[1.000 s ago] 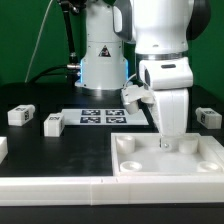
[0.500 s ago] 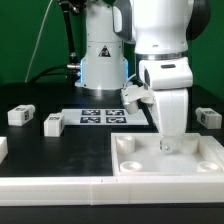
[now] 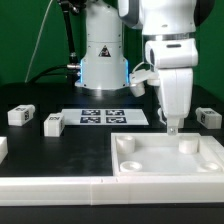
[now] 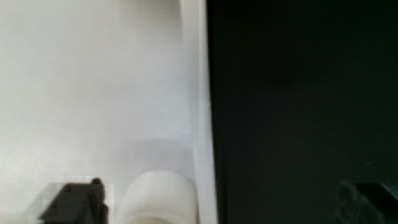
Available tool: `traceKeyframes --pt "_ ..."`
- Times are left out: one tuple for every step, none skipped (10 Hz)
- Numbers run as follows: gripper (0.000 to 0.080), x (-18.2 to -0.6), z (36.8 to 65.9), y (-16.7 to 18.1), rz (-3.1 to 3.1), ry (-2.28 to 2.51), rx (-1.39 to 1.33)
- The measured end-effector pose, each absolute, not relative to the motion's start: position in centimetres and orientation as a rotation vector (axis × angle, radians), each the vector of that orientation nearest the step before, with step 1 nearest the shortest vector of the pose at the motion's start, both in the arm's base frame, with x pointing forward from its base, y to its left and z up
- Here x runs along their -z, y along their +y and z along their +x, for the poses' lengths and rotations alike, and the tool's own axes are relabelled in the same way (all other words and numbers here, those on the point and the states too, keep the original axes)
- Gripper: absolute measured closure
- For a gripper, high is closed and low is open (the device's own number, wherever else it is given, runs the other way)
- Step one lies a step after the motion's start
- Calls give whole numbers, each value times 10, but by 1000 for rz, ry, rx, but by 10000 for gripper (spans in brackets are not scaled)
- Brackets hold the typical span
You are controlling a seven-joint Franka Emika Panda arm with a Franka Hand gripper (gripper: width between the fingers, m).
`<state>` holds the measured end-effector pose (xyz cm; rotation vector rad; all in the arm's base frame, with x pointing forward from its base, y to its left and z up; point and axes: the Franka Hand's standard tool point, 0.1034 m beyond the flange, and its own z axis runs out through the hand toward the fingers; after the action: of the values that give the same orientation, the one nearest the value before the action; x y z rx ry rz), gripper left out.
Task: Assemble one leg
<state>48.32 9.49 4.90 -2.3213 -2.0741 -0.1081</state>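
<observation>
Exterior view shows the claw (image 3: 175,128) hanging above the white panel (image 3: 150,166), its fingers (image 4: 71,205) spread wide in the wrist view; a leg (image 3: 20,115) rests apart on the bench (image 3: 70,150).

- A black table (image 3: 70,150) carries loose white furniture parts under the raised gripper (image 3: 173,128).
- A large white panel (image 3: 150,162) with a raised rim lies flat on it, its rear edge below the gripper.
- The marker board (image 3: 100,116) lies flat to the exterior view's left of the gripper, behind the panel.
- A leg (image 3: 20,115) and a second leg (image 3: 54,123) sit well off to the exterior view's left of the gripper, apart from each other.
- A third leg (image 3: 208,117) sits near the gripper on the exterior view's right.
- A white rail (image 3: 60,185) runs along the table's front, well in front of the gripper.
</observation>
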Motion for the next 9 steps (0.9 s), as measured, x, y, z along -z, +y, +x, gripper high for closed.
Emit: traceKeyframes --pt "150 -58 486 96 -2337 -2066 111" --pt "150 -62 490 95 -2365 -2042 117" --pt "150 -60 489 94 -2364 -2040 114" --pt "150 -59 488 95 -2433 -1949 112" --pt "150 -59 488 95 -2503 -1852 111" --pt "150 -59 488 95 -2584 -1730 108" --pt "150 -55 482 97 -2683 -1553 98" --pt "150 -55 479 105 -2762 -1389 92" --pt "150 -55 477 112 -2827 -1223 87"
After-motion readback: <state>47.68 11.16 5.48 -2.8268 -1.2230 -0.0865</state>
